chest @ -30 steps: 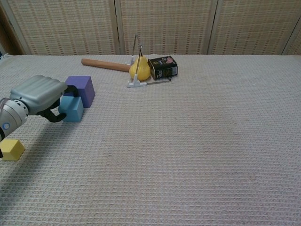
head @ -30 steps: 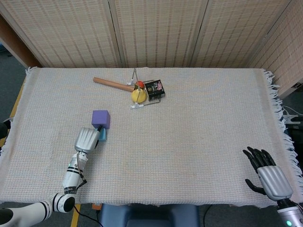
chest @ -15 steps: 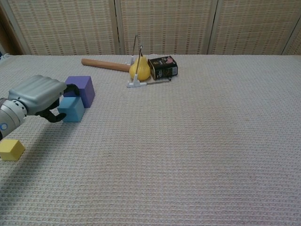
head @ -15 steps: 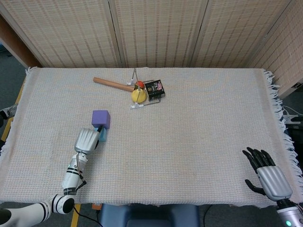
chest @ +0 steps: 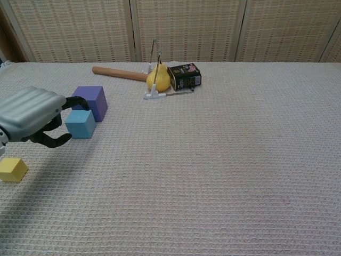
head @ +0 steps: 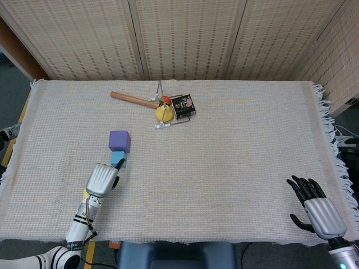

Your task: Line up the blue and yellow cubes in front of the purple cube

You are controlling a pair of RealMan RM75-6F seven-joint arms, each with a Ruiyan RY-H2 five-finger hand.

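Left hand (chest: 33,113) just drawn back off blue cube (chest: 80,124), fingers apart and empty; blue set touching purple cube's (chest: 91,101) front, yellow cube (chest: 12,169) next; right hand (head: 318,207) wide, idle.

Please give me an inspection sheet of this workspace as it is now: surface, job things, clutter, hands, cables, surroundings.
Surface: woven cloth over the table, fringe at its side edges.
Job things: blue cube in front of the purple cube, close together; yellow cube apart, at the near left.
Clutter: wooden stick, yellow fruit, dark box, small metal stand, clustered at the far side.
Hands: left hand empty, beside the blue cube; right hand empty, fingers spread, near right corner.
Cables: nothing seen on the cloth.
Surroundings: woven screen panels behind.
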